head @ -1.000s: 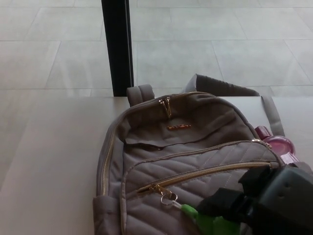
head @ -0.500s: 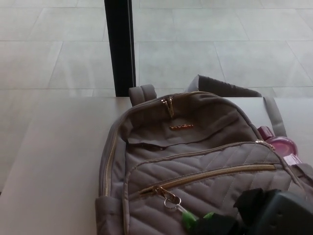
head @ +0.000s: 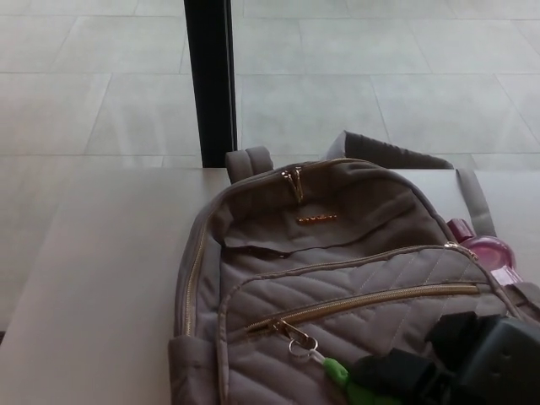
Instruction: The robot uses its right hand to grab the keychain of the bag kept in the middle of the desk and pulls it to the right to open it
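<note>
Overall, the whole view has shifted slightly down and to the right compared with one second ago; this is camera motion, and the desk [head: 101, 278] and its contents have not been displaced.

The bag [head: 337, 278], a taupe quilted backpack, lies flat in the middle of the desk with its top handle toward the black post [head: 211, 80]. A pink bottle [head: 483, 249] sits just beside its right edge.

The front-pocket zipper [head: 371, 302] runs as a gold line from lower left to upper right. Its slider remains at the left end, as it was in both earlier frames. The pocket is therefore judged still fully closed.

The right hand [head: 460, 367] occupies the lower right corner, resting over the bag front. Half a second ago it sat lower and partly out of frame; it has now risen back into view.

The keychain [head: 337, 375], a metal ring with a green tag, hangs from the slider. The dark fingertips [head: 380, 371] touch the tag's right end. Whether they are clamped on the tag cannot be determined from this angle.

The left hand is not in view.

Assessment: the grasp stage is in progress; the rightward pull has not produced any slider travel.
</note>
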`<state>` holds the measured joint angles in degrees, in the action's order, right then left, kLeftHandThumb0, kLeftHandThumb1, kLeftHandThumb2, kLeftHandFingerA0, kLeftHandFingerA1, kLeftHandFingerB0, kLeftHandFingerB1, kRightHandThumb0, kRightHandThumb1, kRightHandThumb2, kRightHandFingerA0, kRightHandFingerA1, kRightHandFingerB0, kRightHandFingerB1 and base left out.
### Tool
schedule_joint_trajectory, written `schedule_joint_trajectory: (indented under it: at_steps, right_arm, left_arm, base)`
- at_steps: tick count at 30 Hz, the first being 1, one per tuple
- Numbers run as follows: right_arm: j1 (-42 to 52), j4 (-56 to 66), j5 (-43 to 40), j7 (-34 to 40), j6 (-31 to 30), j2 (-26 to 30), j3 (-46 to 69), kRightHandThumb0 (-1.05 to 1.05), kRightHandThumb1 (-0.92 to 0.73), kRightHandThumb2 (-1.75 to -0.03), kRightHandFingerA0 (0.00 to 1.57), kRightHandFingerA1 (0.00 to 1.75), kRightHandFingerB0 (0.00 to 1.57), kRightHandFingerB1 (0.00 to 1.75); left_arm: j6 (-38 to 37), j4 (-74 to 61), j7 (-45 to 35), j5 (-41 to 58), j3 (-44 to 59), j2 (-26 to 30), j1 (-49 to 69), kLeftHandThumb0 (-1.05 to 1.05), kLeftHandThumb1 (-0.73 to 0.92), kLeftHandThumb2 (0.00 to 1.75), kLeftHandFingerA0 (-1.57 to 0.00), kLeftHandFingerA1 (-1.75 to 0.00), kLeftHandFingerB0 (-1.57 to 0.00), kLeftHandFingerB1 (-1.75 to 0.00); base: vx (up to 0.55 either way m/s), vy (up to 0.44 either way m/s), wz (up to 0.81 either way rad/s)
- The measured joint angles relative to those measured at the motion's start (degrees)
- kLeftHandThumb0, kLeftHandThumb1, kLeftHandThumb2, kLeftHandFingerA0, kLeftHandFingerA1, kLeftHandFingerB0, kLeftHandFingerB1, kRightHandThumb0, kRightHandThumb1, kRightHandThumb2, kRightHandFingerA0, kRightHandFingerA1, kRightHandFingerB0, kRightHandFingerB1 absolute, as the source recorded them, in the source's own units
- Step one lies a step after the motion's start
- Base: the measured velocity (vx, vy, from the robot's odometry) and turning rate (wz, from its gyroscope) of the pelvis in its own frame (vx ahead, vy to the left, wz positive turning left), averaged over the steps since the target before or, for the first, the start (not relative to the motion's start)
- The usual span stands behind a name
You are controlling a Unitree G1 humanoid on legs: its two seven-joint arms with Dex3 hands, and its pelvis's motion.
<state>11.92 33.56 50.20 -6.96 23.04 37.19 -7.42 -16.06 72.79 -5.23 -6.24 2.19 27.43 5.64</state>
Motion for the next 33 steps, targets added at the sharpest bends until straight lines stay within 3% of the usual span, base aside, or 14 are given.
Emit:
schedule_joint_trajectory:
  at_steps: [6, 7, 8, 9, 10, 11, 12, 16, 18, 19, 22, 29, 30, 33]
  right_arm:
    - [-0.2, -1.5, -0.6, 2.8, 1.3, -2.2, -0.9, -0.3, -0.59, -0.75, 1.06, 1.75, 0.88, 1.07]
    - [-0.2, -1.7, -0.9, 3.0, 1.3, -2.7, -1.0, -0.38, -0.46, -0.97, 1.32, 1.4, 0.93, 1.02]
    - [-0.3, -1.8, -1.2, 3.2, 1.4, -3.2, -1.1, -0.32, -0.53, -0.81, 1.08, 1.75, 0.89, 1.16]
    - [-0.3, -1.9, -1.3, 3.6, 1.7, -3.6, -1.2, -0.26, -0.51, -0.84, 1.25, 1.68, 0.9, 1.17]
    - [-0.3, -1.9, -1.3, 3.9, 1.8, -4.0, -1.2, -0.42, -0.44, -0.95, 1.32, 1.41, 0.97, 1.13]
    - [-0.3, -1.9, -1.4, 4.1, 1.8, -4.3, -1.3, -0.42, -0.44, -0.95, 1.32, 1.41, 0.97, 1.13]
    - [-0.1, -1.8, -1.3, 4.4, 1.9, -4.7, -1.3, -0.32, -0.52, -0.8, 1.1, 1.75, 0.91, 1.2]
    - [0.5, -2.0, -0.9, 5.8, 2.4, -5.8, -1.4, -0.35, -0.57, -0.81, 1.11, 1.75, 0.9, 1.28]
    - [0.9, -2.0, -0.7, 6.5, 2.5, -5.9, -1.4, -0.43, -0.45, -0.97, 1.35, 1.42, 0.98, 1.09]
    - [1.0, -2.0, -0.7, 6.6, 2.6, -6.0, -1.4, -0.31, -0.52, -0.86, 1.12, 1.75, 0.91, 1.29]
    - [1.1, -2.3, -0.8, 7.0, 2.9, -6.0, -1.1, -0.22, -0.36, -1.13, 1.06, 1.75, 0.87, 1.41]
    - [1.2, -1.1, -0.9, 6.1, 1.9, -6.6, -0.1, -0.27, -0.49, -1.06, 1.06, 1.75, 0.83, 1.35]
    - [1.2, -1.0, -0.9, 5.8, 1.7, -6.8, 0.0, -0.37, -0.5, -1.15, 1.34, 1.44, 0.95, 1.18]
    - [0.3, -0.9, -0.5, 5.2, 1.3, -7.3, -0.1, -0.38, -0.45, -1.15, 1.37, 1.48, 1.02, 1.24]
  left_arm:
    - [0.0, 0.3, 0.0, -0.1, -0.4, -0.1, -0.4, -0.7, 0.77, 0.63, -0.65, -0.6, -0.6, -0.46]
    - [0.0, 0.3, 0.0, -0.2, -0.5, -0.1, -0.5, -0.7, 0.77, 0.63, -0.65, -0.58, -0.59, -0.44]
    - [0.0, 0.3, 0.0, -0.2, -0.5, -0.1, -0.5, -0.69, 0.78, 0.63, -0.66, -0.59, -0.61, -0.44]
    - [0.0, 0.3, -0.1, -0.2, -0.5, -0.1, -0.5, -0.7, 0.78, 0.63, -0.67, -0.61, -0.61, -0.44]
    - [0.0, 0.3, -0.1, -0.2, -0.5, -0.1, -0.6, -0.71, 0.8, 0.64, -0.67, -0.62, -0.61, -0.44]
    - [0.0, 0.3, -0.1, -0.2, -0.5, -0.1, -0.6, -0.71, 0.8, 0.64, -0.67, -0.62, -0.61, -0.44]
    - [0.0, 0.3, -0.1, -0.2, -0.4, -0.1, -0.5, -0.71, 0.81, 0.64, -0.68, -0.62, -0.61, -0.44]
    - [-0.1, 0.3, 0.0, -0.2, -0.4, -0.1, -0.4, -0.74, 0.84, 0.65, -0.67, -0.61, -0.61, -0.45]
    - [-0.5, 0.2, 0.0, -0.2, -0.4, -0.1, -0.3, -0.75, 0.85, 0.65, -0.68, -0.62, -0.64, -0.46]
    - [-0.6, 0.2, 0.0, -0.2, -0.4, -0.1, -0.3, -0.73, 0.85, 0.65, -0.69, -0.64, -0.64, -0.46]
    - [-1.1, 0.0, 0.0, -0.1, -0.1, -0.1, -0.2, -0.74, 0.86, 0.66, -0.7, -0.61, -0.63, -0.45]
    - [-1.3, 0.1, 0.0, -0.1, 0.7, -0.2, 0.0, -0.74, 0.88, 0.67, -0.68, -0.58, -0.6, -0.44]
    - [-1.4, 0.1, 0.0, -0.1, 0.7, -0.2, 0.0, -0.74, 0.89, 0.67, -0.68, -0.59, -0.61, -0.45]
    - [-1.4, 0.1, 0.0, -0.1, 0.7, -0.3, 0.1, -0.74, 0.9, 0.67, -0.67, -0.61, -0.61, -0.45]
  base:
    - [0.0, 0.0, 0.0]
    - [0.0, 0.0, 0.0]
    - [0.0, 0.0, 0.0]
    - [0.0, 0.0, 0.0]
    - [0.0, 0.0, 0.0]
    - [0.0, 0.0, 0.0]
    - [0.0, 0.0, 0.0]
    - [0.0, 0.0, 0.0]
    - [0.0, 0.0, 0.0]
    - [0.0, 0.0, 0.0]
    - [0.0, 0.0, 0.0]
    - [0.0, 0.0, 0.0]
    - [0.0, 0.0, 0.0]
    - [0.0, 0.0, 0.0]
